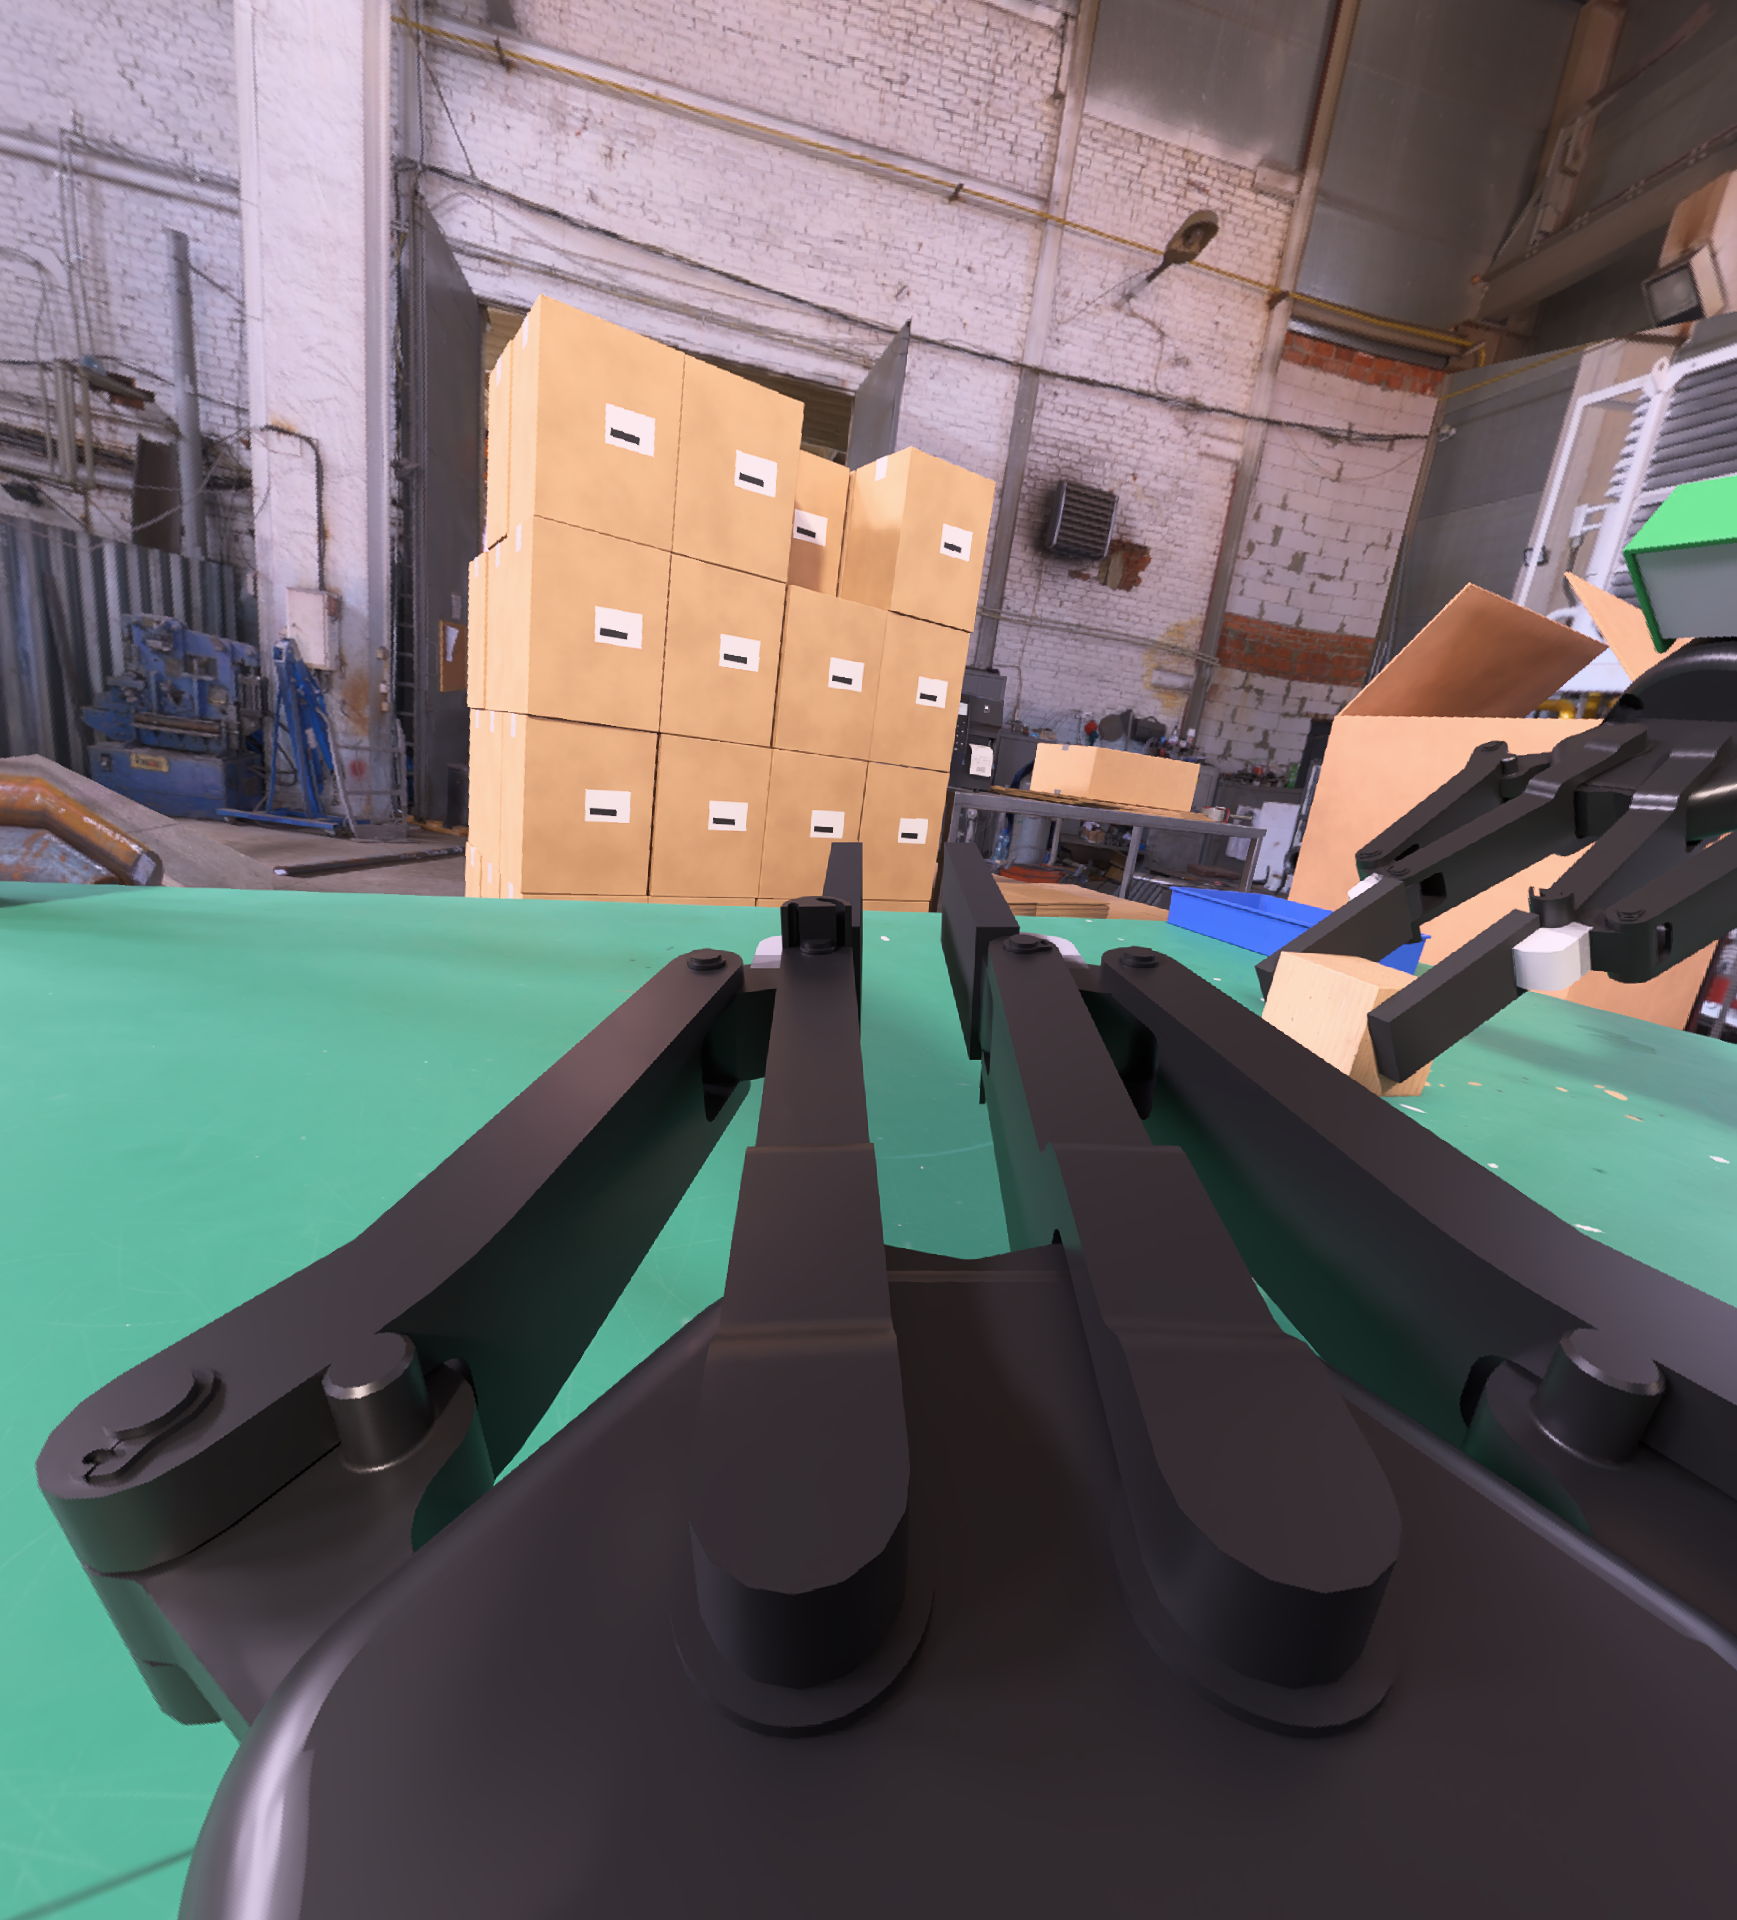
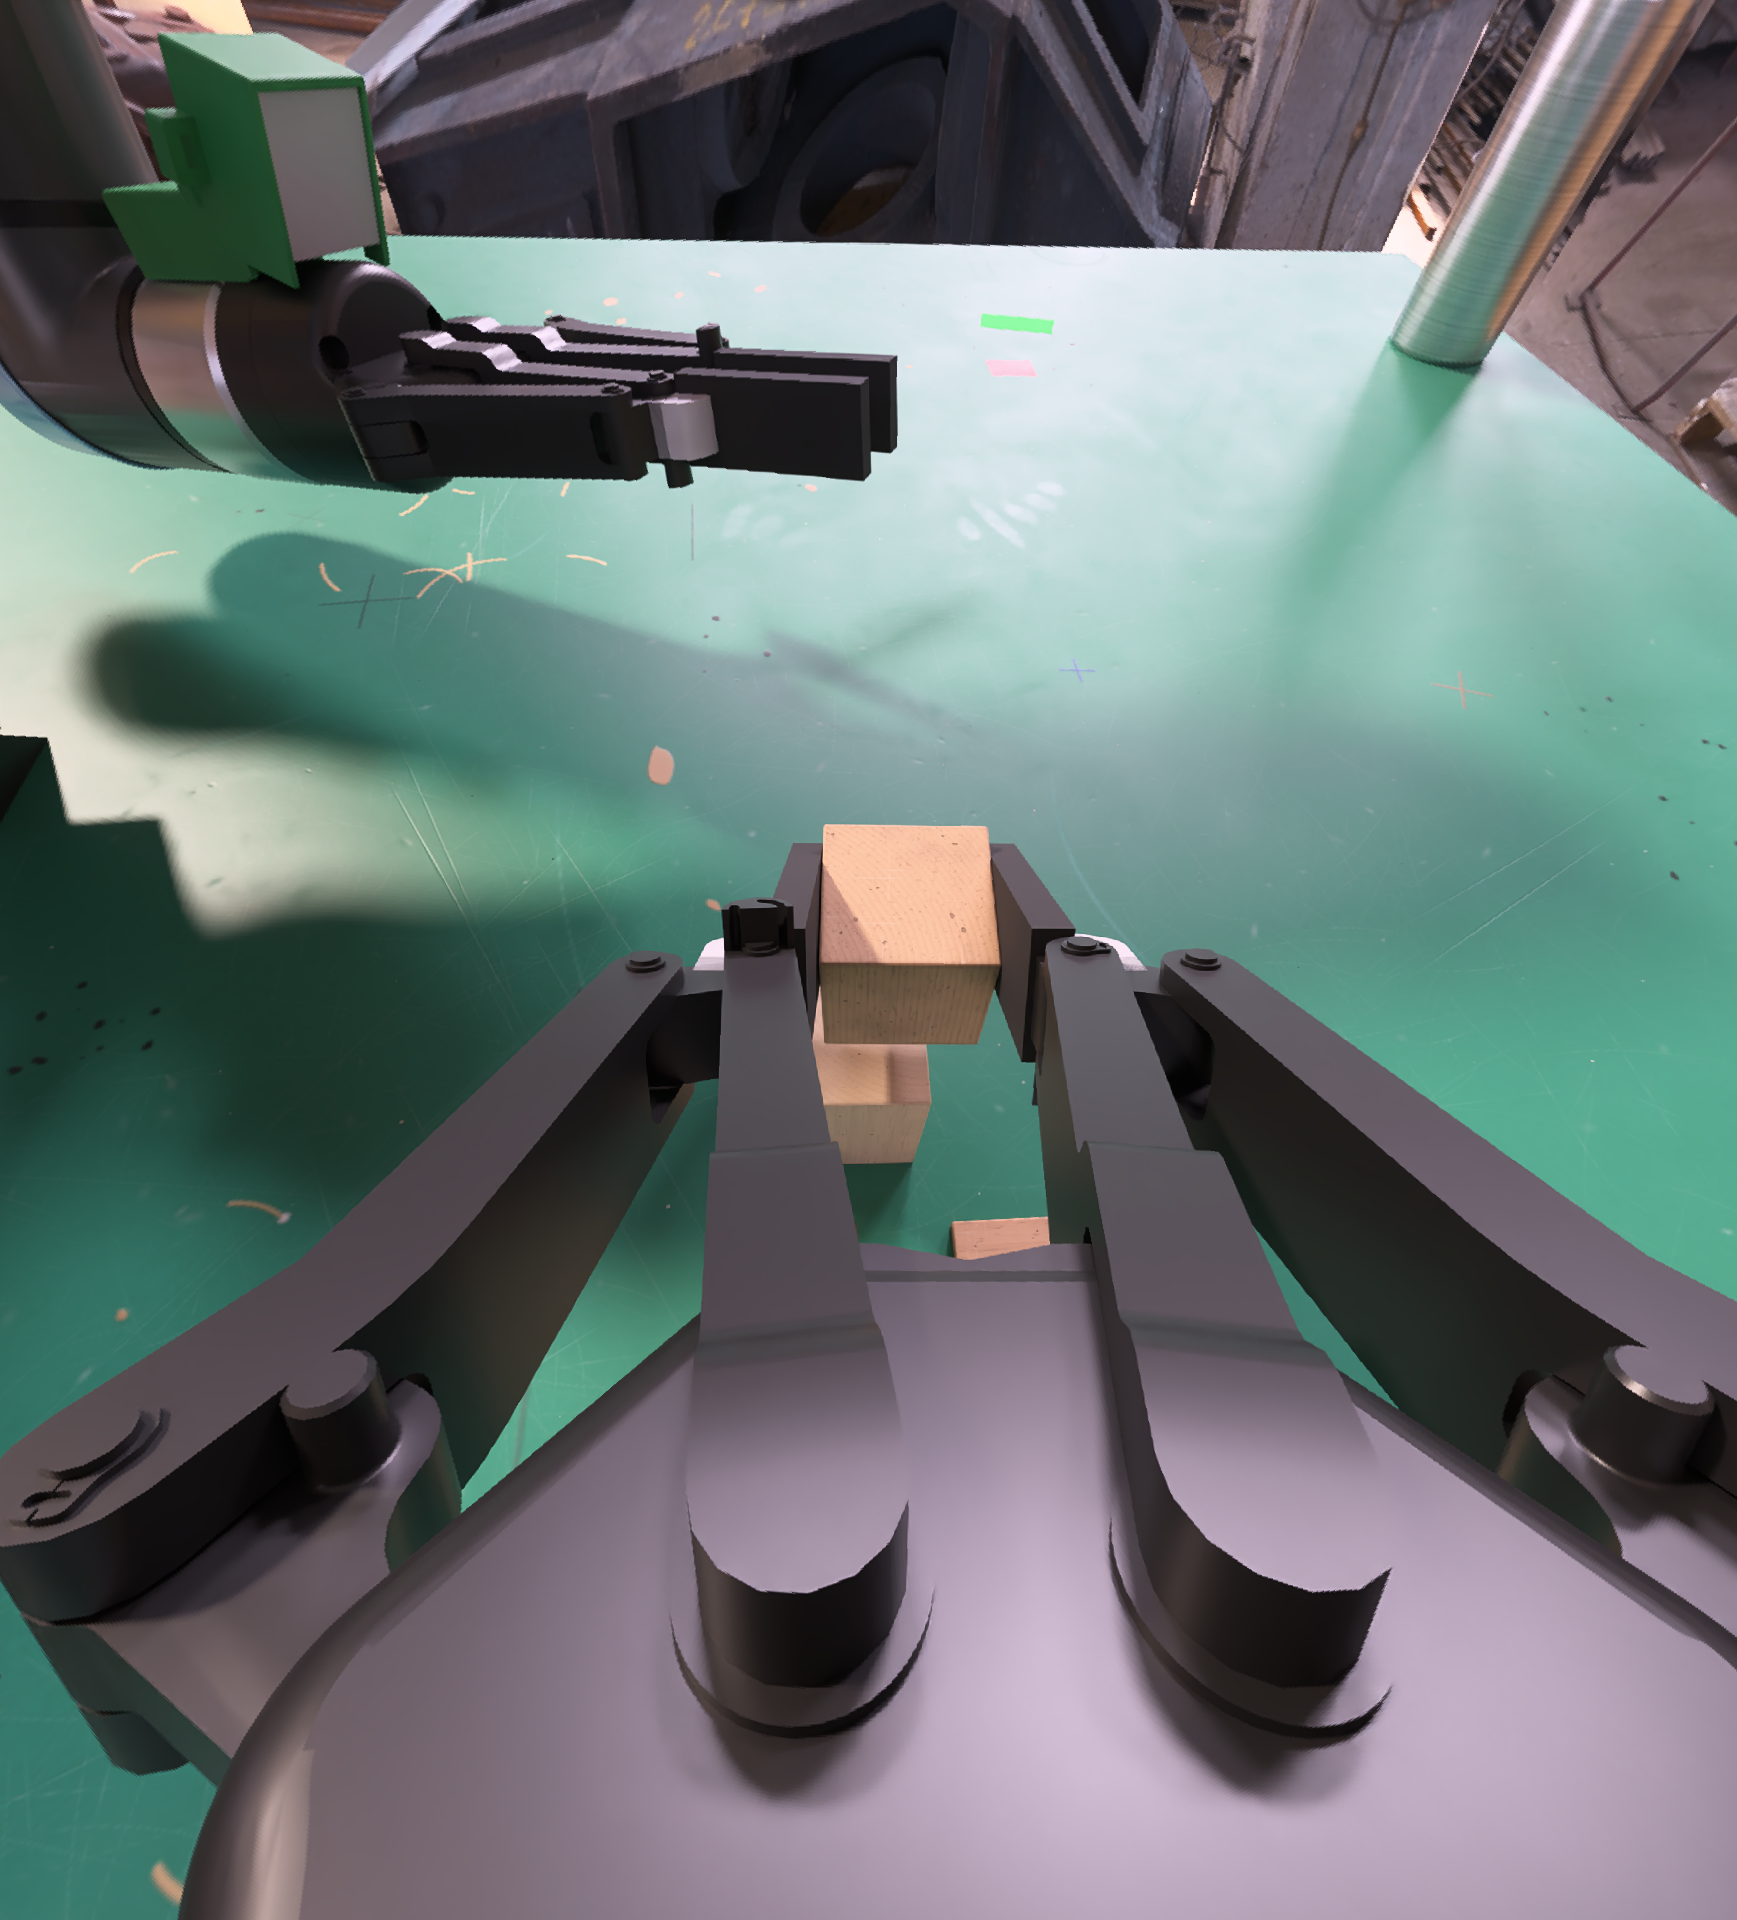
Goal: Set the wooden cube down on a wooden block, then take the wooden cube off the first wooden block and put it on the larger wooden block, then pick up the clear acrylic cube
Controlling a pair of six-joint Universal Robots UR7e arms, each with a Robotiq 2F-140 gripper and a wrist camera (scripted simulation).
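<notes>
Here the right gripper [image 2: 908, 940] sat clamped on the wooden cube [image 2: 905, 914] at frame centre, above a wooden block [image 2: 874, 1117] on the green table [image 2: 1363, 831]; lower squarely before releasing; left gripper [image 2: 879, 410], upper left, nearly closed, empty.

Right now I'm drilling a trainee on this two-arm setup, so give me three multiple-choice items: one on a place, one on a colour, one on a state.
1. Where is the light wooden cube?
A. Between the right hand's fingers
B. On the bare mat
C. In the left hand

2. What colour is the flat table mat?
A. Grey
B. Green
C. Blue

3. How is the left hand?
A. Shut on a cube
B. Spread wide
C. Fingers close together, holding nothing

Key: 1 A, both fingers of the right hand press the cube's sides. 2 B, the mat is green in both views. 3 C, only a narrow empty gap shows between its fingers.
</notes>
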